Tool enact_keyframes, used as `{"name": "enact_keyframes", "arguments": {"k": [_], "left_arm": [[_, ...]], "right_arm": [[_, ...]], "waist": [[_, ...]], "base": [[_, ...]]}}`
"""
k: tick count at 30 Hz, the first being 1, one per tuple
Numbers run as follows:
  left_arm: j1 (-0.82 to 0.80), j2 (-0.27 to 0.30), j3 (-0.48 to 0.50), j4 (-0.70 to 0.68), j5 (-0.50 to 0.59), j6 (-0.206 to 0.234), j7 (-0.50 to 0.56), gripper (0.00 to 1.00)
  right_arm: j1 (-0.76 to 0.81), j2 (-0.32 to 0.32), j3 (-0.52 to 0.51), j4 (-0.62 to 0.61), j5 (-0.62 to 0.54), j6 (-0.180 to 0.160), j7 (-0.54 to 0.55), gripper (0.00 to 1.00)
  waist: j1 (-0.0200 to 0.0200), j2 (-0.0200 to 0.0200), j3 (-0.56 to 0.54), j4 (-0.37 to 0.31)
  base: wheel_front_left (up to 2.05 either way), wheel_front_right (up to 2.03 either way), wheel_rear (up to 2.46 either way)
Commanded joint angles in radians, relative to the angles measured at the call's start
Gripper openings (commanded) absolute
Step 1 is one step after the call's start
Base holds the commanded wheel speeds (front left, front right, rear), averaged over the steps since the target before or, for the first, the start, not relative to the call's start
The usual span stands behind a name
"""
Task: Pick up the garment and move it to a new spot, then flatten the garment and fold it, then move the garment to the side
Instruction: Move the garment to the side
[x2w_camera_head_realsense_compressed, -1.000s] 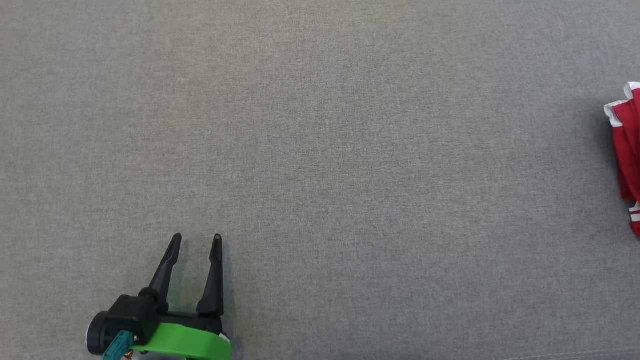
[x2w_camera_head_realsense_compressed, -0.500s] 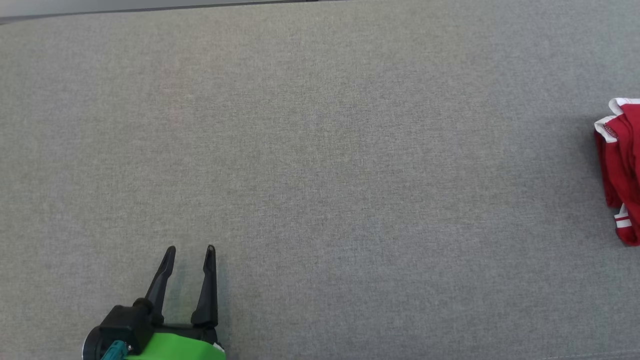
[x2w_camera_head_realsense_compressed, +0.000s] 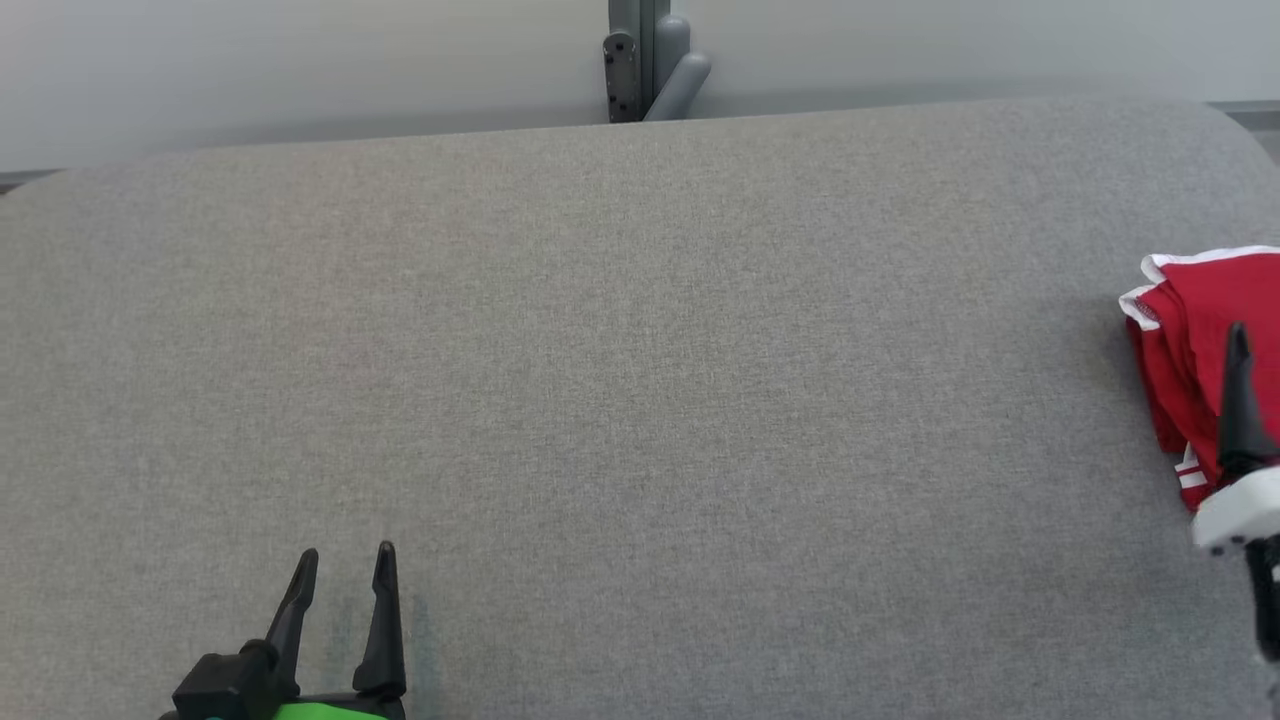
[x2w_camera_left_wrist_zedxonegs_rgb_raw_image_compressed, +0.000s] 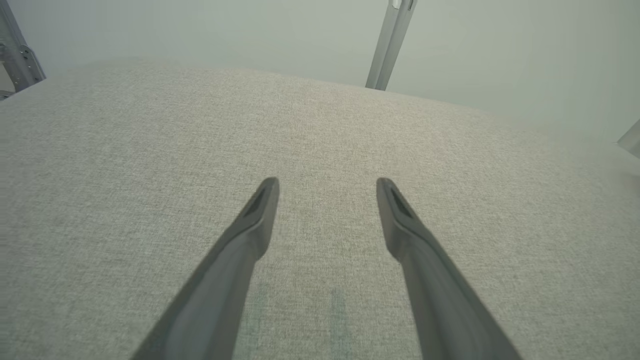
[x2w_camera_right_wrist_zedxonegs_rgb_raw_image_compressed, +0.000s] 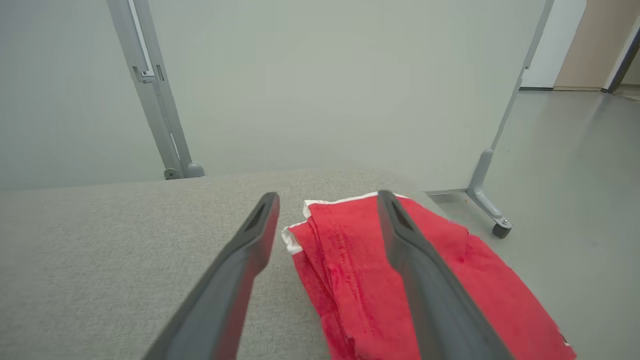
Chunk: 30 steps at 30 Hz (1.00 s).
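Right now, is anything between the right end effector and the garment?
Nothing visible does. The open right end effector hovers at the edge of the garment, which lies on the grey surface; no object is between them.

1 red garment (x2w_camera_head_realsense_compressed: 1190, 320), 1 grey table (x2w_camera_head_realsense_compressed: 640, 400), 2 pincers, 1 left pincer (x2w_camera_left_wrist_zedxonegs_rgb_raw_image_compressed: 326, 183), 1 right pincer (x2w_camera_right_wrist_zedxonegs_rgb_raw_image_compressed: 327, 196)

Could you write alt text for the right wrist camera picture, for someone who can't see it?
A red garment with white trim lies near the corner of a grey fabric table, seen past the two spread dark fingers of the right gripper.
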<state>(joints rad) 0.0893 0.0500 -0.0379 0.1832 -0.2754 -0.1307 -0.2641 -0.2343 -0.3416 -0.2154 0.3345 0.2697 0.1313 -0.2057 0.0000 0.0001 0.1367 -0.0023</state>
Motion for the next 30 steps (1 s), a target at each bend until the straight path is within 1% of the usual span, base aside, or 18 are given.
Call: {"name": "enact_keyframes", "arguments": {"k": [1, 4, 6, 9, 12, 19, 30], "left_arm": [[0.008, 0.002, 0.000, 0.005, 0.007, 0.000, 0.000, 1.00], [0.005, 0.002, -0.010, 0.014, 0.013, 0.000, 0.000, 1.00], [-0.004, 0.003, -0.012, 0.021, 0.015, 0.000, 0.000, 1.00], [-0.006, 0.003, -0.014, 0.031, 0.008, 0.000, 0.000, 1.00], [0.007, 0.003, -0.021, 0.041, 0.006, 0.000, 0.000, 1.00], [0.010, 0.005, -0.030, 0.060, 0.002, 0.000, 0.000, 1.00], [0.000, 0.011, -0.033, 0.070, -0.011, 0.000, 0.000, 1.00]], "right_arm": [[0.042, 0.032, -0.008, -0.012, -0.026, -0.001, -0.013, 1.00], [0.119, 0.112, -0.012, -0.034, -0.096, -0.001, -0.039, 1.00], [0.159, 0.160, 0.000, -0.047, -0.117, -0.001, -0.051, 1.00], [0.220, 0.208, 0.018, -0.059, -0.144, -0.001, -0.059, 1.00], [0.258, 0.242, 0.022, -0.109, -0.181, -0.001, -0.059, 1.00], [0.310, 0.281, 0.021, -0.184, -0.231, -0.001, -0.060, 1.00], [0.311, 0.288, 0.027, -0.195, -0.256, -0.001, -0.060, 1.00]], "waist": [[0.0000, -0.0001, -0.044, 0.002], [0.0000, -0.0001, -0.067, 0.011], [0.0000, -0.0001, -0.078, 0.019], [0.0000, -0.0001, -0.107, 0.027], [0.0000, -0.0001, -0.129, 0.032], [0.0000, -0.0001, -0.148, 0.040], [0.0000, -0.0001, -0.163, 0.046]], "base": [[0.00, 0.00, 0.00], [0.00, 0.00, 0.00], [0.00, 0.00, 0.00], [0.00, 0.00, 0.00], [0.00, 0.00, 0.00], [0.00, 0.00, 0.00], [0.00, 0.00, 0.00]]}}
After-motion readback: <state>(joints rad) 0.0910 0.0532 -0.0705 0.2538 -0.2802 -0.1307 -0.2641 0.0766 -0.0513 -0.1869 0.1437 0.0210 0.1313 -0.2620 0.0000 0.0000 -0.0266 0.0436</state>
